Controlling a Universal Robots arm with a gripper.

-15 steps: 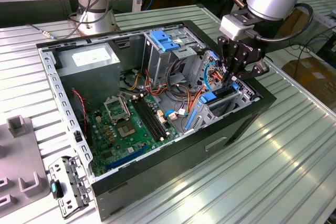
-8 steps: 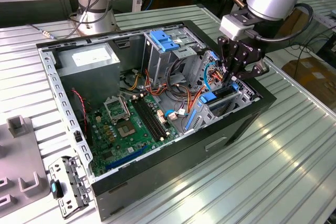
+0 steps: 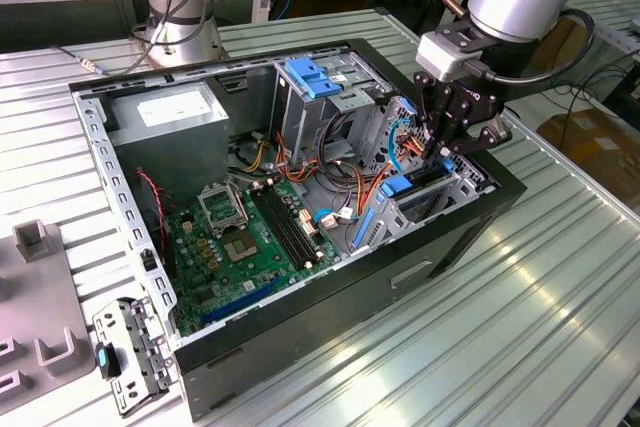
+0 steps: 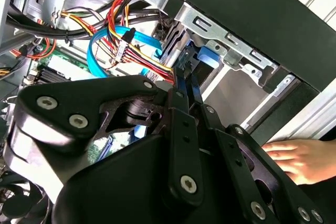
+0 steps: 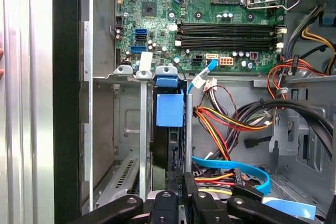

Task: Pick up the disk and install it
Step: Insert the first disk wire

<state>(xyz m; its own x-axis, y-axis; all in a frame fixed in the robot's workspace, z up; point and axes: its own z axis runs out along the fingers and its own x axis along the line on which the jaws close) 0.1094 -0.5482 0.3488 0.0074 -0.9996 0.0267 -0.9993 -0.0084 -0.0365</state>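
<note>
No legible text is being shown anywhere; the print on the power supply's white sticker (image 3: 170,107) and on the motherboard (image 5: 210,14) cannot be read.

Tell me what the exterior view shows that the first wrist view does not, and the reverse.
Exterior view: the whole open computer case on the ribbed table, the grey power-supply box, the arm above the gripper, and a loose bracket beside the case.

First wrist view: a close look down the drive bay, where the disk stands on edge in its blue carrier, with the gripper at its near edge.

Both: the green motherboard and the coloured cables.
</note>
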